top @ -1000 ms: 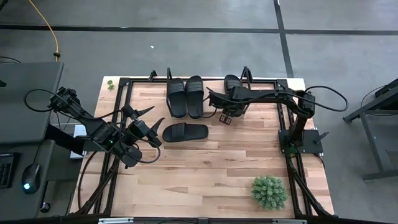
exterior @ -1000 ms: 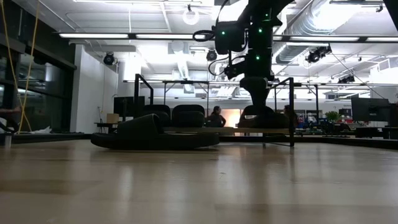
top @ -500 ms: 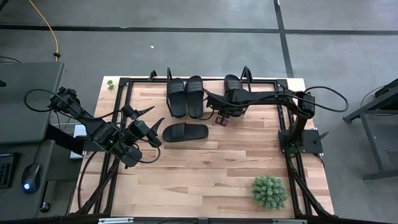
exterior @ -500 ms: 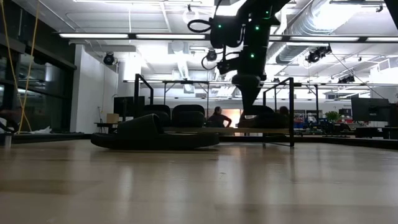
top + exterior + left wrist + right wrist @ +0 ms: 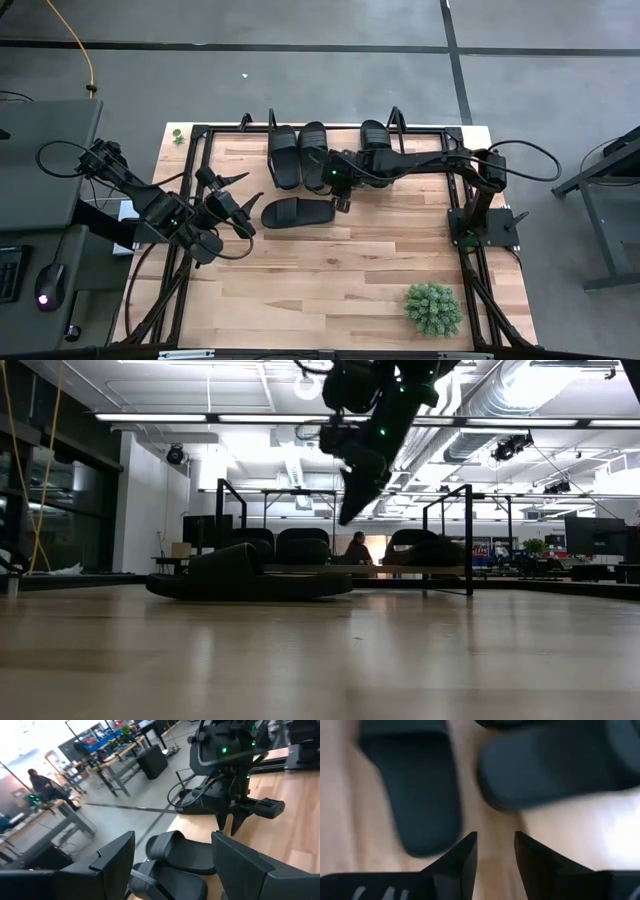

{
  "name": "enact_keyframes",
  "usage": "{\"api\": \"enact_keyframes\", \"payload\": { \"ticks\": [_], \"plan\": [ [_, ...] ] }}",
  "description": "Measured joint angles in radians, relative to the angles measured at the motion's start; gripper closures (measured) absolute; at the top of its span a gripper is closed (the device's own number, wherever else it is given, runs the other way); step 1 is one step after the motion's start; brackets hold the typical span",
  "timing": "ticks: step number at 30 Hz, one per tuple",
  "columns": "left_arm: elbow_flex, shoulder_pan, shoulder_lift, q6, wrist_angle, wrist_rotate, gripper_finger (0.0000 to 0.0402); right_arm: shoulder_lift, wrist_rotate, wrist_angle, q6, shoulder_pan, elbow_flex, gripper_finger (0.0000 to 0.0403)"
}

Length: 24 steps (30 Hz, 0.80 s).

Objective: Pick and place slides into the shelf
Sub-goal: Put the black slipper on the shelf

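On the wooden tabletop [image 5: 330,270], the shelf [image 5: 330,133] holds three slides, one partly hidden by the right gripper [image 5: 338,190], empty, fingers parted. A fourth slide [image 5: 297,212] lies near the shelf, beside the spread, empty left gripper [image 5: 240,200].

Four matte black slides [image 5: 298,212] are seen, plain and without pattern, three on the shelf [image 5: 430,133] and one on the tabletop [image 5: 330,270]. The shelf is formed of a light wooden board and black metal tubes. The tabletop is made up of pale, streaked wood strips with a butcher-block grain. Both arms are dark, lit by small green lights. A spiky green plant [image 5: 433,308] is set on the wood. The floor [image 5: 300,80] is grey, crossed by black lines, and a yellow cable [image 5: 85,50] is laid across it.
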Motion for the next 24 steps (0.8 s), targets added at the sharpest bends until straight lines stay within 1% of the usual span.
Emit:
{"api": "enact_keyframes", "payload": {
  "ticks": [5, 11, 15, 19, 24],
  "plan": [
    [0.0, 0.0, -0.034, -0.074, -0.073, 0.033, 0.0156, 0.0, -0.104, 0.064, -0.006, 0.012, 0.0, 0.0284],
    [0.0, 0.0, -0.057, -0.28, -0.256, 0.038, 0.0156, 0.0, -0.189, 0.115, 0.018, 0.043, 0.0, 0.0284],
    [0.0, 0.0, -0.062, -0.382, -0.318, 0.041, 0.0156, 0.0, -0.244, 0.156, 0.043, 0.072, 0.0, 0.0284],
    [0.0, 0.0, -0.063, -0.419, -0.335, 0.07, 0.0156, 0.0, -0.253, 0.21, 0.077, 0.11, 0.0, 0.0284],
    [-0.003, 0.0, -0.063, -0.429, -0.331, 0.107, 0.0156, 0.0, -0.251, 0.283, 0.14, 0.163, 0.0, 0.0284]
  ]
}}
